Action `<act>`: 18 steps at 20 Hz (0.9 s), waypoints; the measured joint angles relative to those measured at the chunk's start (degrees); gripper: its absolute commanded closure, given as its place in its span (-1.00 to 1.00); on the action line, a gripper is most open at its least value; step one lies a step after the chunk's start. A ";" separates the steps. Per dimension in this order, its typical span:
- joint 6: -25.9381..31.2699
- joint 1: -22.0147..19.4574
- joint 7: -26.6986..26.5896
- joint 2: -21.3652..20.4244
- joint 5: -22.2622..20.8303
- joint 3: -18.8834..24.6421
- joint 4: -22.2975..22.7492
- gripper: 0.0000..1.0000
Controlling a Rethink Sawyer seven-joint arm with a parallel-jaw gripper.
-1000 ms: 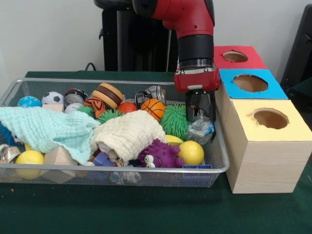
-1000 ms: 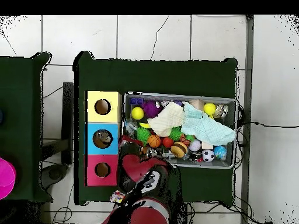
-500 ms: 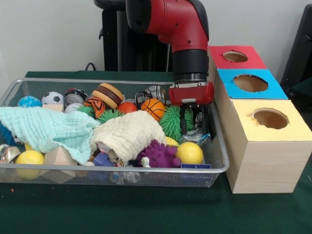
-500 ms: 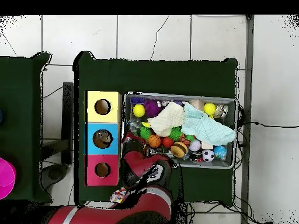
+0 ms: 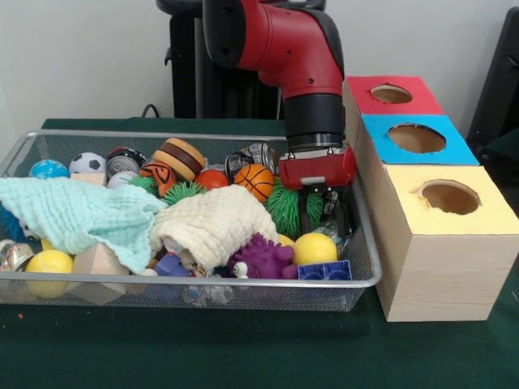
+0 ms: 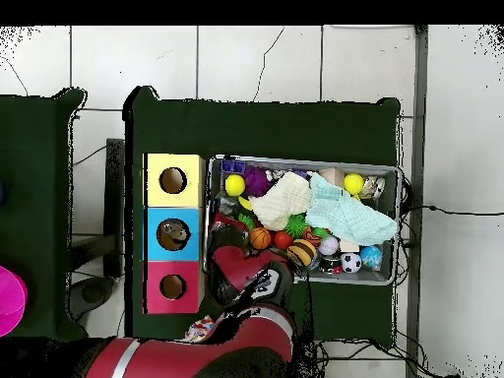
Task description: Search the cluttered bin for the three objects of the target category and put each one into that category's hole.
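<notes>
Front view, left to right. A wire mesh bin (image 5: 24,146) holds a pale green cloth (image 5: 77,212), a soccer ball (image 5: 87,163), a brown-striped disc (image 5: 180,156), a cream cloth (image 5: 212,223), a small basketball (image 5: 255,180), a purple googly-eyed toy (image 5: 263,258), a green spiky ball (image 5: 287,206) and a yellow ball (image 5: 315,248). The red and black arm (image 5: 284,44) descends from the upper centre, its wrist tilted, and lowers the gripper (image 5: 328,212) into the bin's right end, just beside the spiky ball and above crumpled clear plastic (image 5: 334,235); whether its fingers are spread or closed on anything cannot be told. To the right stand the red box (image 5: 409,101), blue box (image 5: 442,150) and yellow box (image 5: 478,215), each with a round hole. Compared with one second earlier, the gripper sits lower and further left, and the plastic formerly at its tips lies lower in the bin; a blue block (image 5: 326,271) now shows at the near rim.
</notes>
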 measured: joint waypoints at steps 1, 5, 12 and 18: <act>-0.01 -0.17 0.00 0.15 -0.05 0.08 -0.56 -1.00; -0.22 -0.67 0.00 0.64 -1.21 0.36 -2.10 -1.00; -0.47 -4.08 -0.01 1.49 -13.94 2.38 -7.07 -1.00; 9.25 -20.30 -0.55 -1.61 -27.73 20.15 -9.75 -1.00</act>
